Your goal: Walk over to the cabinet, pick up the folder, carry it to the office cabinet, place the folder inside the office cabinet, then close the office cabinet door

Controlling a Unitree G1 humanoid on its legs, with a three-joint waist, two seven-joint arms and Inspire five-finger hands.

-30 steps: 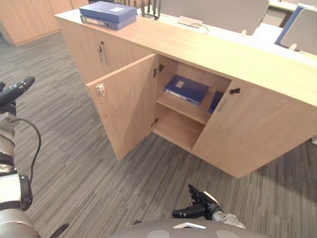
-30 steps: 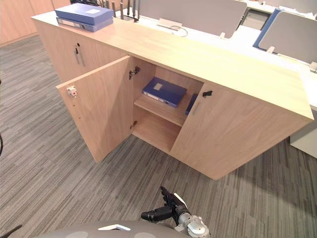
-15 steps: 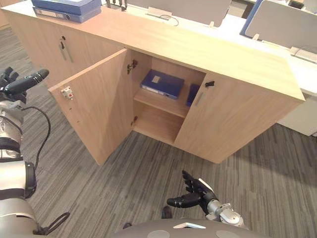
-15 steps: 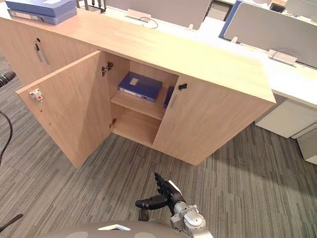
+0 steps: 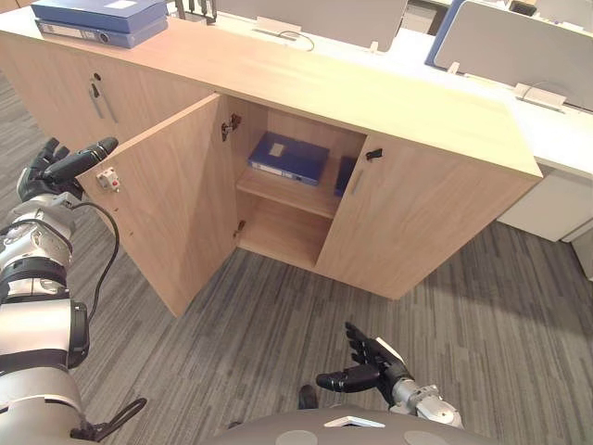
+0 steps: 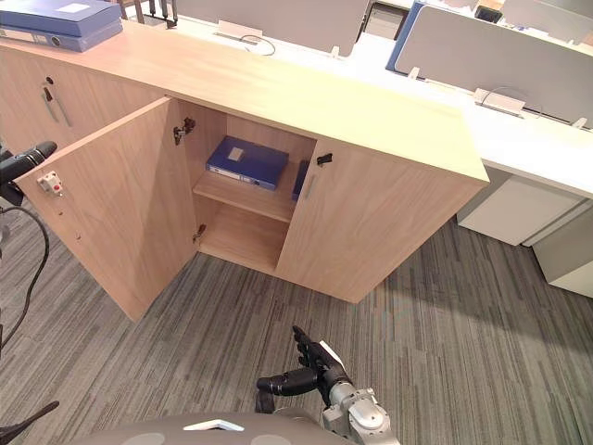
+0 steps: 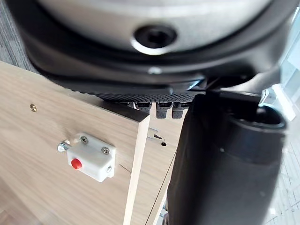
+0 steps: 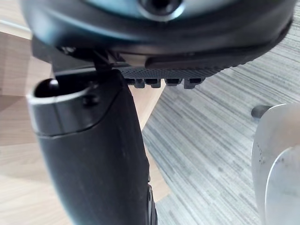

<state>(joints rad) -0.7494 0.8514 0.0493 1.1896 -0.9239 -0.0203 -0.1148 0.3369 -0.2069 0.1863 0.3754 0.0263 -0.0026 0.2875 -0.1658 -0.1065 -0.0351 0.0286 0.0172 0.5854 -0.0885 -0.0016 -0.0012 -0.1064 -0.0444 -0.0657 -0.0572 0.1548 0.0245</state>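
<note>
Left hand (image 5: 51,171) flat, fingers straight, by the free edge of the cabinet door (image 5: 176,213) — right hand (image 5: 371,364) spread, empty.

The office cabinet (image 5: 422,209) is pale wood-grain board, matt and smooth, door (image 5: 176,218) included. The folder (image 5: 295,159) on its shelf (image 5: 278,192) has a smooth blue cover (plastic, by the look) with a white paper label (image 5: 277,148). The door's catch (image 7: 90,161) is smooth white plastic, metal-screwed. The carpet (image 5: 269,324) is rough grey weave.
</note>
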